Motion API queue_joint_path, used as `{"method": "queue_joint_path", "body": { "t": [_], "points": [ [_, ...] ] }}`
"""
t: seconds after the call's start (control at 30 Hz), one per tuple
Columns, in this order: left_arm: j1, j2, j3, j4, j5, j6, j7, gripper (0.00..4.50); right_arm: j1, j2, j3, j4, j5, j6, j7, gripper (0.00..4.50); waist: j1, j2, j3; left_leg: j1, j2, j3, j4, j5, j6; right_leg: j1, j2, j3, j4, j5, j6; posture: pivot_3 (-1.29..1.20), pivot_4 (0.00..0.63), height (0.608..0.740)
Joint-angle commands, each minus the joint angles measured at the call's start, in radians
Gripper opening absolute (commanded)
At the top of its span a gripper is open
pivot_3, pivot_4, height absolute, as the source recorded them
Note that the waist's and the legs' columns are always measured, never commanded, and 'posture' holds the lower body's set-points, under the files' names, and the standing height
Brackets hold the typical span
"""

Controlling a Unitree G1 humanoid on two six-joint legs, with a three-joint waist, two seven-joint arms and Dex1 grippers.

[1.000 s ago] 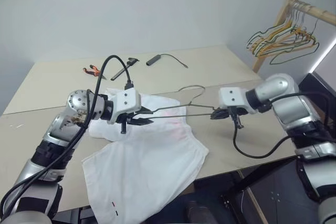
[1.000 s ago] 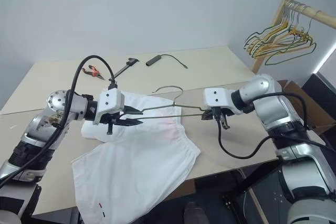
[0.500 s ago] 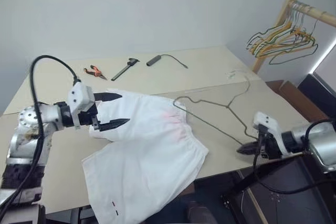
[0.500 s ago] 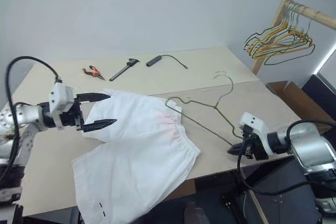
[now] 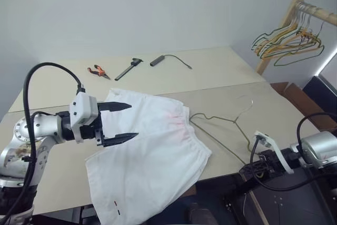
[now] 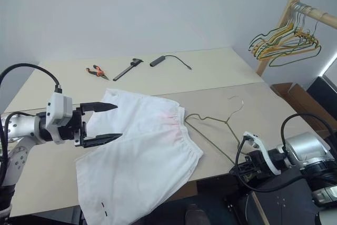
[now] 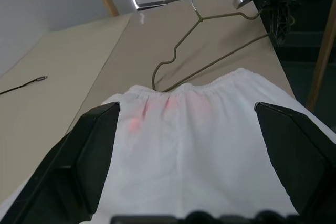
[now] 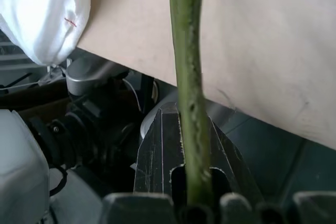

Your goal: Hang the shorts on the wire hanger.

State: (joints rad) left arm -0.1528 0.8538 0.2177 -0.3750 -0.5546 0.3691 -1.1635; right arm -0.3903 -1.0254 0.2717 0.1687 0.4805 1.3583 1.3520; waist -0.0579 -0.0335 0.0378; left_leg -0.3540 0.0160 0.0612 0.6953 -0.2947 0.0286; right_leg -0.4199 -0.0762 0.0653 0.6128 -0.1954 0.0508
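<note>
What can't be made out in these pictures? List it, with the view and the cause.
- Right gripper: in the eye views it sits below the table edge, so the jaws read only in the right wrist view, shut on the wire hanger.
- Shorts: the lower hem is cut off by the bottom edge of the eye views.
- Small tools at the far side: fine details too small to make out.

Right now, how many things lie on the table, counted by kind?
Clothing: 1, the shorts.
Hangers: 1, the wire hanger, its corner in the shut right gripper.
Hand tools: 2, orange-handled pliers and a dark caliper-like tool.
Cables: 1, a black cable.
Total: 5.
</note>
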Motion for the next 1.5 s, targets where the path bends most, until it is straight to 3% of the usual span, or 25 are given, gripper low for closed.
{"method": "queue_joint_path", "body": {
  "t": [0.03,0.53,0.8,1.07,1.5],
  "points": [
    [0.0,0.014,0.032,-0.031,-0.026,0.002,0.013,4.47,-0.04,-0.027,-0.002,0.008,0.04,-0.013,0.044,0.0,0.004,0.0,0.0,0.0,0.0,0.0,0.0,0.0,0.0,0.0,0.0,0.0,0.0,-0.001,0.001,0.01,0.0,0.74],
    [0.032,0.01,0.033,-0.058,-0.028,-0.003,0.028,4.47,-0.154,-0.051,0.16,0.007,0.029,-0.083,0.149,0.0,0.019,0.0,0.0,0.0,0.0,0.001,0.0,0.0,0.0,-0.001,0.0,0.0,0.0,-0.002,0.004,0.03,0.0,0.74],
    [0.051,0.016,0.044,-0.074,-0.022,-0.005,0.036,4.47,-0.347,0.105,0.236,0.291,-0.074,-0.139,0.134,0.0,0.022,0.0,0.0,0.0,0.0,0.001,0.0,0.0,0.0,-0.001,0.0,0.0,0.0,0.001,-0.001,0.06,0.0,0.74],
    [0.084,0.02,0.071,-0.094,-0.017,-0.01,0.055,4.47,-0.412,0.166,0.354,0.374,-0.133,-0.179,0.238,0.0,0.049,0.0,0.0,-0.001,0.0,0.001,0.0,0.0,0.0,-0.001,0.0,-0.001,-0.001,0.001,-0.001,0.1,0.0,0.74],
    [0.103,0.023,0.085,-0.099,-0.006,-0.02,0.063,4.47,-0.56,0.358,0.294,0.729,-0.23,-0.286,0.227,0.0,0.067,0.0,0.0,-0.001,0.0,0.001,0.0,0.0,0.0,-0.001,0.001,-0.002,0.0,0.001,-0.002,0.13,0.0,0.74]
  ]
}}
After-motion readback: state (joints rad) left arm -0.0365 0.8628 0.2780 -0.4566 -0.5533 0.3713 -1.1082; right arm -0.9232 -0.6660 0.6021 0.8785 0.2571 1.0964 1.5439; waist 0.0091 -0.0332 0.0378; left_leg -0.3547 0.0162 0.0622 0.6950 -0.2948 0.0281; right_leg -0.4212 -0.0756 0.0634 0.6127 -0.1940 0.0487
